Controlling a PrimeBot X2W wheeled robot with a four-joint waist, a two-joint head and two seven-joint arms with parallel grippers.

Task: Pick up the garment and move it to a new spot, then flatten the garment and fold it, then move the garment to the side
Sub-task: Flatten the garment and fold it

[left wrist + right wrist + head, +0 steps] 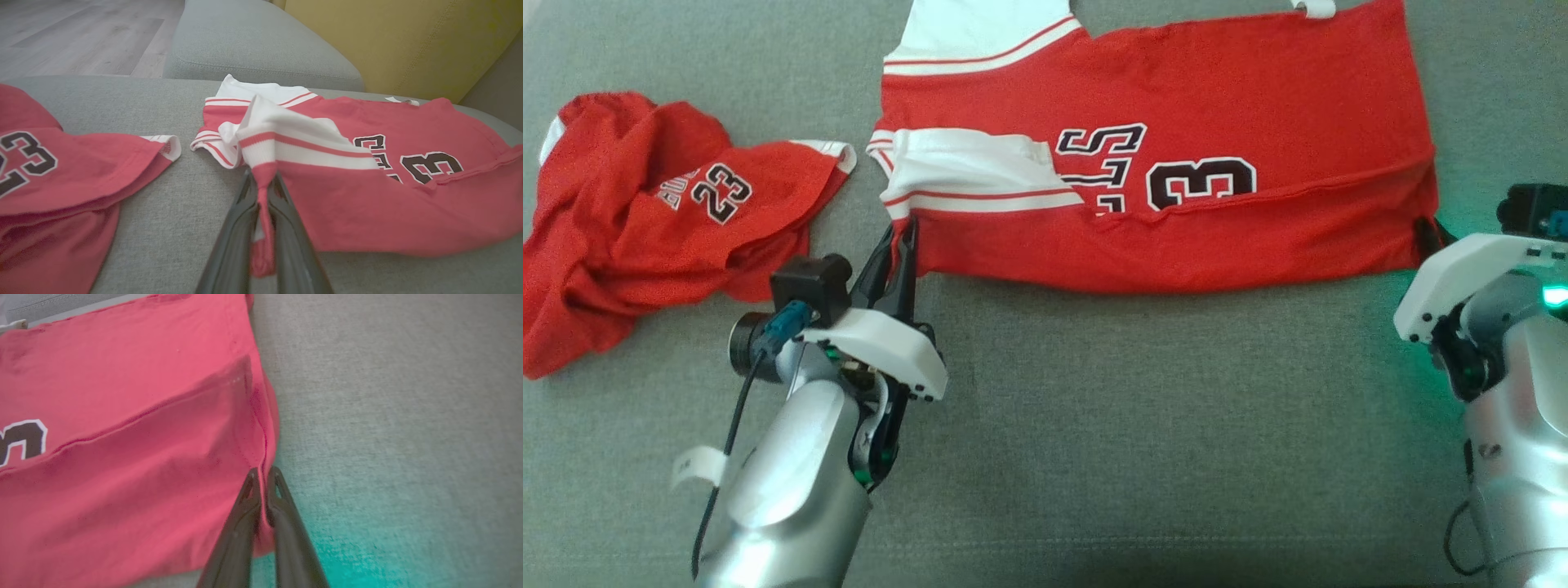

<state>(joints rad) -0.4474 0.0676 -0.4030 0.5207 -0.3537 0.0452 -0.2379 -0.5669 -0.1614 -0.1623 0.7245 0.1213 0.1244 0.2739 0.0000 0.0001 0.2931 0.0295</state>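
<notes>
The garment (1176, 147) is a red jersey with white striped sleeves and dark numbers, spread across the grey cushion with its near half folded over. My left gripper (905, 237) is shut on the garment's sleeve end at its near left corner; in the left wrist view the red and white cloth (261, 179) is pinched between the fingers (235, 228). My right gripper (263, 473) is shut on the garment's near right corner (261, 457), with the red edge running down between the two dark fingers (286, 522). The right arm (1494, 327) shows at the garment's right end.
A second red jersey (645, 220), crumpled and marked 23, lies at the left of the grey cushion (1135, 425). In the left wrist view a yellow backrest (408, 36) stands behind the cushion and wooden floor (73, 32) lies beyond it. Green light glows by the right wrist.
</notes>
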